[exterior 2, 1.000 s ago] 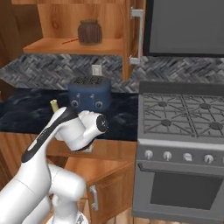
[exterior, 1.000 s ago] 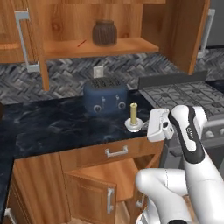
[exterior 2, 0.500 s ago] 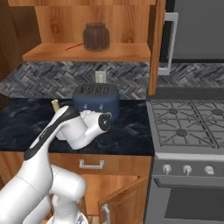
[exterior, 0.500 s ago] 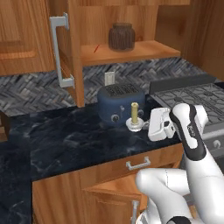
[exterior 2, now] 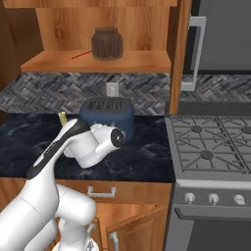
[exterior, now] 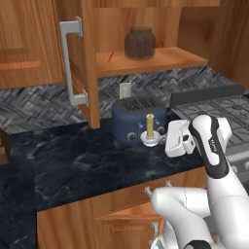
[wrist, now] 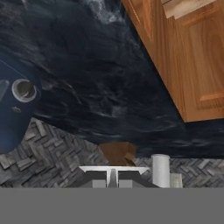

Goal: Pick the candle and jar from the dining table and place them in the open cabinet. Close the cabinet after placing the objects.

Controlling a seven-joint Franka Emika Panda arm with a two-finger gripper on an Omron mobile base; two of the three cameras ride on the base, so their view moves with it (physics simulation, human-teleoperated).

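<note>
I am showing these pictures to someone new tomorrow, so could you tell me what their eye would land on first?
Probably the white arm reaching forward with the candle held upright in its shut gripper, just in front of the blue toaster on the dark marble counter. Next, the open cabinet above, where the dark brown jar already stands on the shelf. The stove sits to the right.

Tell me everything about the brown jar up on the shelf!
The jar is dark brown and round, with ribbed-looking sides, a narrower neck and a flat top. It stands upright on the wooden shelf of the open cabinet, above the blue toaster. Only the shelf touches it. A thin red stick lies beside it.
</note>
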